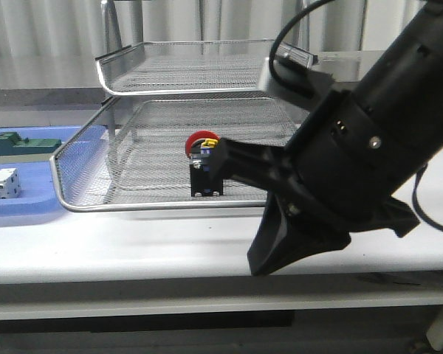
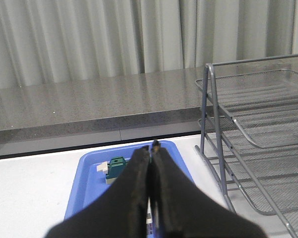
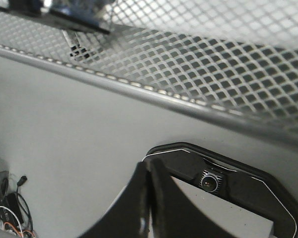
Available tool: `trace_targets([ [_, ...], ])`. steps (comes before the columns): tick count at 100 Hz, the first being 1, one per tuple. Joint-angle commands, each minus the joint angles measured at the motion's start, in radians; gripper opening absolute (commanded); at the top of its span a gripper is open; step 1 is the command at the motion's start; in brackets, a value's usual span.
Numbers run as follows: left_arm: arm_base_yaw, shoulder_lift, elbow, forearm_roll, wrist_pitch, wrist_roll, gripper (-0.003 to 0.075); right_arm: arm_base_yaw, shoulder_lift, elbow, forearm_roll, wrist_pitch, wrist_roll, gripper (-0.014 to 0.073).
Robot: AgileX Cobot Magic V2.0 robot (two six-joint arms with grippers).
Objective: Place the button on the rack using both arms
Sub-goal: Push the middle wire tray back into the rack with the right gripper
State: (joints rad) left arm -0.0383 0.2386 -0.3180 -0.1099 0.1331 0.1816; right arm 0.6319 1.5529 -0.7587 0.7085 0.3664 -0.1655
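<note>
The button, with a red head and a black-and-blue body, stands upright in the pulled-out lower tray of the silver wire-mesh rack. My right arm fills the foreground at the right. Its gripper is shut and empty, in front of the tray's front rim and pointing down, apart from the button. In the right wrist view the shut gripper sits below the tray's mesh, with the button's dark base seen on it. My left gripper is shut and empty above the blue tray, left of the rack.
The flat blue tray lies left of the rack and holds a green block and a white block. The green block also shows in the left wrist view. The rack's upper tray overhangs the back of the lower one.
</note>
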Motion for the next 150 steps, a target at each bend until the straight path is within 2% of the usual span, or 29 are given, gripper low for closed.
trace_targets([
  [1, -0.001, 0.010, -0.026, -0.011, -0.088, -0.010, -0.0021, 0.013, 0.002, -0.034, 0.028, -0.077, -0.015, -0.0067],
  [33, -0.001, 0.010, -0.026, -0.011, -0.088, -0.010, -0.0021, 0.015, 0.099, -0.125, 0.025, -0.120, -0.022, -0.0067],
  [66, -0.001, 0.010, -0.026, -0.011, -0.088, -0.010, -0.0021, 0.011, 0.177, -0.244, -0.070, -0.169, -0.029, -0.0067],
  [116, -0.001, 0.010, -0.026, -0.011, -0.088, -0.010, -0.0021, -0.124, 0.279, -0.423, -0.177, -0.167, -0.029, -0.0067],
  [150, -0.001, 0.010, -0.026, -0.011, -0.088, -0.010, -0.0021, -0.147, 0.279, -0.441, -0.196, -0.165, -0.029, -0.0067],
])
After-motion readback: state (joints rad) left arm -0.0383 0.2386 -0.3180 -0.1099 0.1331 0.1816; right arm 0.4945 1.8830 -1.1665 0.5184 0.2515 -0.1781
